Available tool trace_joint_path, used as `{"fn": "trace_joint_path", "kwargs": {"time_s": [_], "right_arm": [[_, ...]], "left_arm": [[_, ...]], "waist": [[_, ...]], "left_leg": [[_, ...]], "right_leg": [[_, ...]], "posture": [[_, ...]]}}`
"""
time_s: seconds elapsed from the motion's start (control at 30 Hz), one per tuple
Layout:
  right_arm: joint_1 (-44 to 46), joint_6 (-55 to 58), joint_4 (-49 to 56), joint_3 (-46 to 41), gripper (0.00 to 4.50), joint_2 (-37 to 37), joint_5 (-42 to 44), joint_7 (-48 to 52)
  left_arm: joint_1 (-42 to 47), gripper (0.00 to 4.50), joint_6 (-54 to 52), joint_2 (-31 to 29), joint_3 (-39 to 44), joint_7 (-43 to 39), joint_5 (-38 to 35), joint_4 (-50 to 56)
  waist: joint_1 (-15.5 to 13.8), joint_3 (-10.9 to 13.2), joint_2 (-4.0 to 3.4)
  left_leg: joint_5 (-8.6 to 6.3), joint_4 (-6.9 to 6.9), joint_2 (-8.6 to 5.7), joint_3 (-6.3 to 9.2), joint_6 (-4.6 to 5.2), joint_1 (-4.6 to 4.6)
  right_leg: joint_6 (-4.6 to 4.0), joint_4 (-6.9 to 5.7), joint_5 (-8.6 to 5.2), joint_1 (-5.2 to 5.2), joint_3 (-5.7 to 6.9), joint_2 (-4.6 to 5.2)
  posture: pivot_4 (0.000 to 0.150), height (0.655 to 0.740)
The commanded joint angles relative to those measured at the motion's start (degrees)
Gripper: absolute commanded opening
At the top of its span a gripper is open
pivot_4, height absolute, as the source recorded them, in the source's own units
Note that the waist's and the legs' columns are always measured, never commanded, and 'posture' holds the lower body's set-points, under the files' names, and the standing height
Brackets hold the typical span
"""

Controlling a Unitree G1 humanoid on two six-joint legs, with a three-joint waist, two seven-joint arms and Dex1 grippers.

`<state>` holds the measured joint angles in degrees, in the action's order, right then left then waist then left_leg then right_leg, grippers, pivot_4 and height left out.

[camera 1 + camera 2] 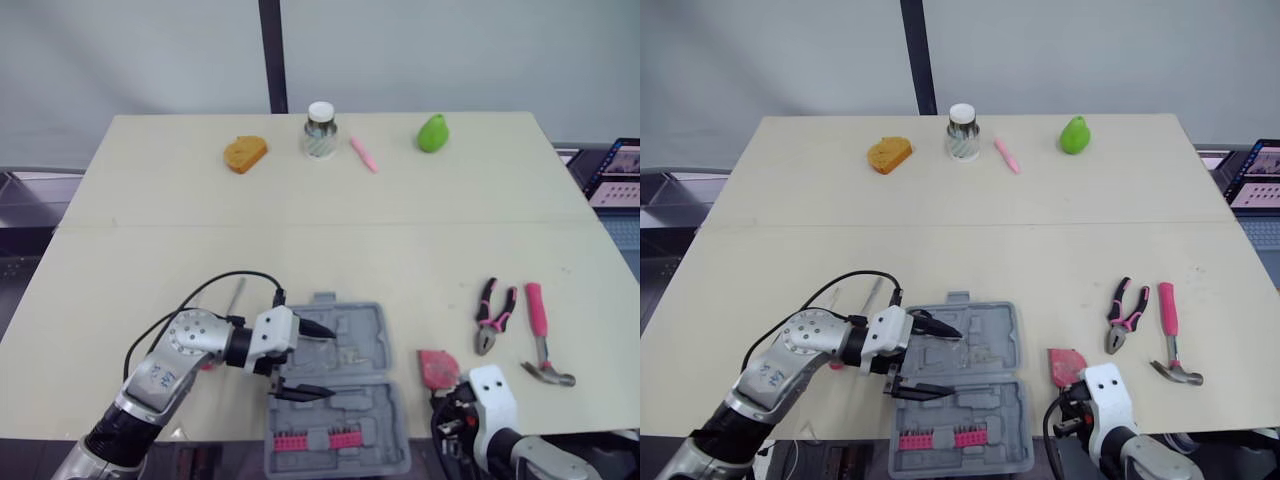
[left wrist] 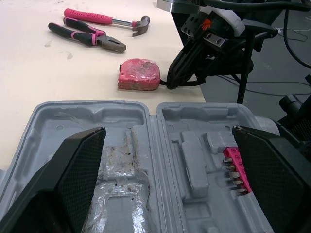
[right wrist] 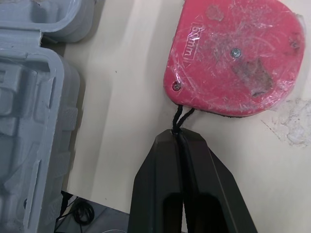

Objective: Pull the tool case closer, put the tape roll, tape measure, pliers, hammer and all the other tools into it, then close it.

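The grey tool case [image 1: 350, 345] lies open at the table's near edge, with a row of pink bits [image 1: 318, 440] in its near half. My left gripper [image 1: 330, 362] hovers open just above the case's left side, one finger over each half. A red tape measure [image 1: 437, 367] rests on the table right of the case. In the right wrist view my right gripper [image 3: 179, 138] is shut on the tape measure's [image 3: 233, 63] black cord [image 3: 182, 115], at the table's edge. Pink-handled pliers [image 1: 494, 315] and a pink-handled hammer [image 1: 540, 335] lie further right.
Along the far edge sit a slice of brown bread, a white-lidded jar [image 1: 320, 131], a pink pen [image 1: 363, 154] and a green pear [image 1: 432, 133]. A thin metal tool [image 1: 235, 295] lies left of the case. A laptop [image 1: 615, 170] stands off the table's right side.
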<state>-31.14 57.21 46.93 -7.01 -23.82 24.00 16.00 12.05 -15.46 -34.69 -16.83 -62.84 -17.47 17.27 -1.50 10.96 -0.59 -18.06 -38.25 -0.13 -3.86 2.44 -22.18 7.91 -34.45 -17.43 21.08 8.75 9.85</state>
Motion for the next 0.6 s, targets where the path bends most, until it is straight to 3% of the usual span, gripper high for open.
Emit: {"fn": "trace_joint_path", "kwargs": {"time_s": [0.03, 0.13, 0.27, 0.43, 0.47, 0.6], "right_arm": [[-0.8, -1.0, 0.8, 0.8, 0.13, -0.8, 0.7, 1.5], [-1.2, -1.6, 0.3, 0.1, 0.13, -2.1, 1.3, 3.4], [-3.7, -5.5, -1.5, -5.9, 1.73, -8.7, 3.0, 12.1], [-4.2, -17.5, -9.2, -15.0, 4.24, -22.6, 4.9, 32.8], [-2.4, -21.5, -12.4, -16.3, 4.45, -25.2, 5.1, 37.6], [8.9, -41.0, -27.8, -13.5, 4.45, -31.8, 2.4, 54.6]], "left_arm": [[-0.2, 4.5, 1.0, 0.0, -0.1, -0.3, 0.1, 0.7], [-0.4, 4.5, 1.0, 0.0, 0.0, -0.2, 0.1, 0.8], [-1.2, 4.5, 1.3, 0.3, 0.7, 0.2, -0.7, 1.6], [-4.5, 4.5, 2.3, -0.3, 2.3, 0.3, -1.8, 3.0], [-5.3, 4.5, 2.7, -0.3, 2.6, 0.5, -1.9, 3.3], [-9.1, 4.5, 5.9, -0.1, 3.7, 2.0, -0.5, 4.4]], "waist": [[0.0, 0.0, 0.0], [0.0, 0.0, 0.0], [0.0, 0.0, 0.0], [0.1, 0.0, 0.01], [0.1, 0.0, 0.02], [0.1, 0.0, 0.04]], "left_leg": [[0.0, 0.0, 0.0, 0.0, 0.0, 0.0], [0.0, 0.0, 0.0, 0.0, 0.0, 0.0], [0.0, -0.01, -0.02, 0.0, 0.01, 0.0], [-0.02, -0.02, -0.03, -0.04, 0.07, 0.05], [-0.02, -0.01, -0.01, -0.05, 0.07, 0.08], [-0.02, -0.01, 0.02, -0.06, 0.07, 0.2]], "right_leg": [[0.0, 0.0, 0.0, 0.0, 0.0, 0.0], [0.0, 0.0, 0.0, 0.0, 0.0, 0.0], [0.0, 0.01, 0.0, -0.02, -0.02, 0.0], [0.01, 0.04, 0.01, -0.07, -0.12, -0.02], [0.01, 0.05, 0.01, -0.09, -0.15, -0.05], [0.01, 0.1, 0.01, -0.22, -0.15, -0.08]], "posture": [[0.15, 0.74], [0.15, 0.74], [0.15, 0.74], [0.15, 0.74], [0.15, 0.74], [0.15, 0.74]]}}
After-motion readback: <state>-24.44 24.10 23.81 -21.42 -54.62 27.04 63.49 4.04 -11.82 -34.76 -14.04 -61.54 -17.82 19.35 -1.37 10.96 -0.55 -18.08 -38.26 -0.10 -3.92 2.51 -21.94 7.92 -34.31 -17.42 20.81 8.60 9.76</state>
